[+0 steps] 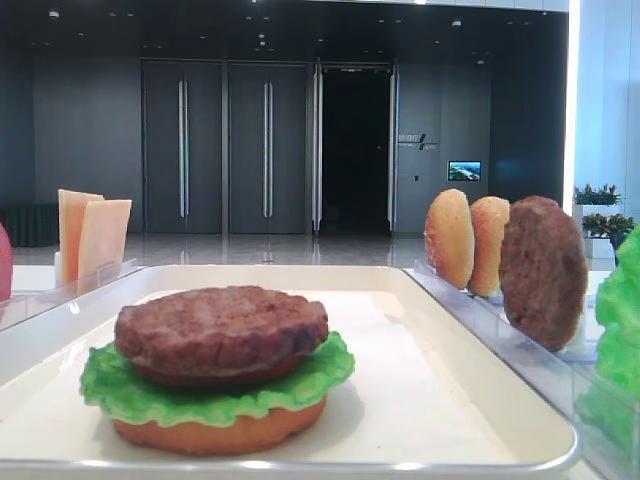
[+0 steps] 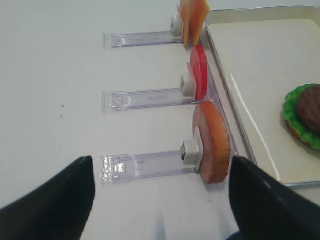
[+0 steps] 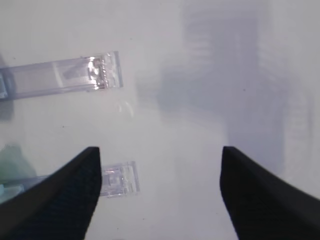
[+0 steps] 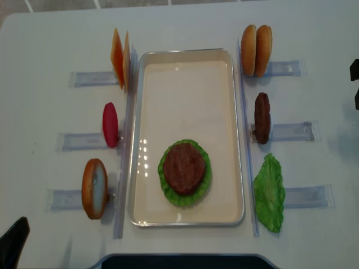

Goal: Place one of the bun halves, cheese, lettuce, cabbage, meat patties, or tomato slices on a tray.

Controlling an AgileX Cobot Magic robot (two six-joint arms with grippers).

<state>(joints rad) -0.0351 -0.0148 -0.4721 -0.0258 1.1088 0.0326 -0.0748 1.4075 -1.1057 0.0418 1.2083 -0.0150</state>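
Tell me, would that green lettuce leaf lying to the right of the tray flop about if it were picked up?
Probably only a little. The lettuce leaf looks moulded, with ruffled edges that keep their shape, so it is likely bendy rather than limp. It seems thin, so probably light. Lying flat on the table, it may be awkward to pinch and could slide when nudged.

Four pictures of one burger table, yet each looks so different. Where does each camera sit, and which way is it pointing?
Low front view: at table level, facing along the tray at the stacked meat patty; no robot visible.
Right wrist view: on the right arm, facing down at bare table; its open right pincer shows.
Left wrist view: on the left arm, facing down at the bun half; open left pincer shows.
Overhead view: above, facing straight down; arm tips at the edges.
Shared: tray and burger appear in the low, overhead and left wrist views.
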